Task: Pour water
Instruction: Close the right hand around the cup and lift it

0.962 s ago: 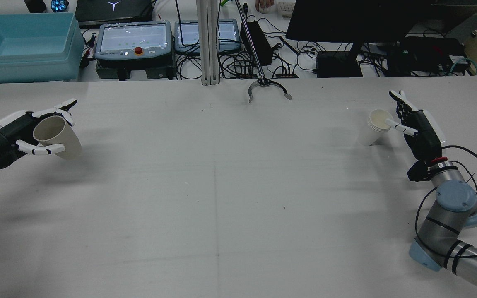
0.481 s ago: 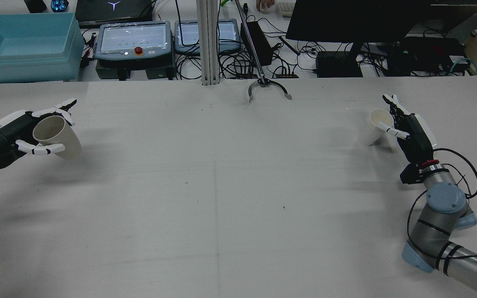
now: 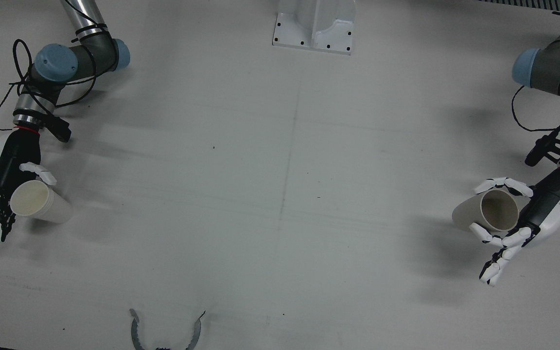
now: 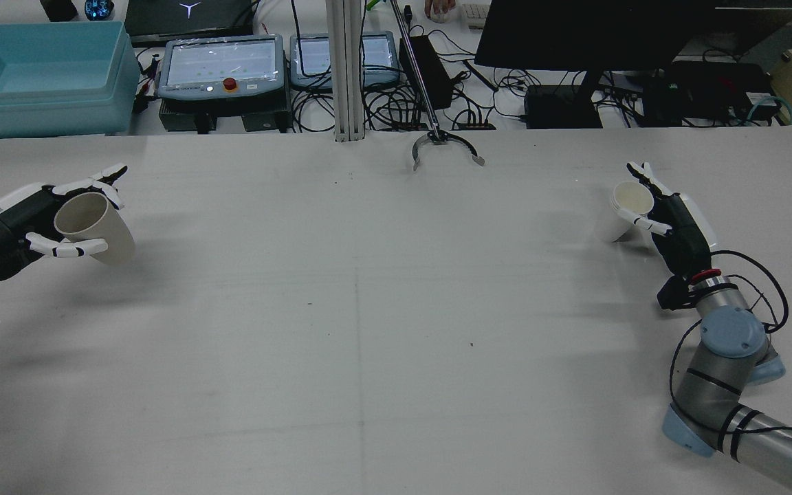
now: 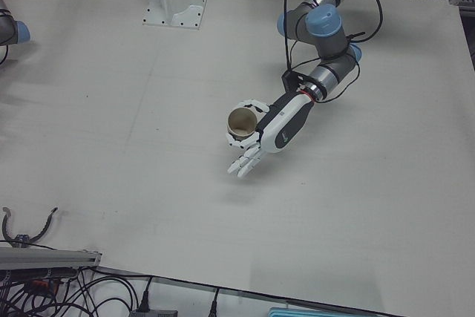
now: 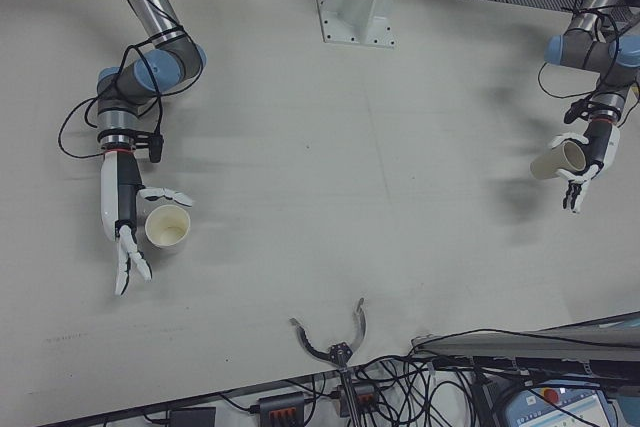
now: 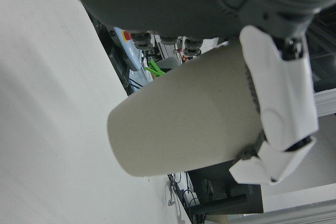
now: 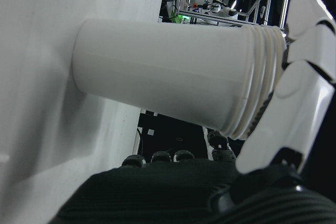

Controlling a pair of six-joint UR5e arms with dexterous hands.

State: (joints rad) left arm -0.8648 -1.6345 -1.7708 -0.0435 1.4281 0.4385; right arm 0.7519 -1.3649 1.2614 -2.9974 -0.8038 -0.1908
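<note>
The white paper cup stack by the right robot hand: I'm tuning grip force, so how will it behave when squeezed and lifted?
The white paper cup stack shows several nested rims, so it is probably stiffer than a single cup. It looks tall and narrow-based, so a side push from the right robot hand may tip it. Its smooth wall may slip under a light grip.

A metal claw tool [image 4: 445,145] on a long rod lies at the far edge of the counter [image 4: 368,309]. Behind that edge sit a blue plastic bin [image 4: 42,75], two tablet-like control pads [image 4: 223,63], a dark monitor [image 4: 616,34] and tangled cables [image 4: 382,103].
</note>
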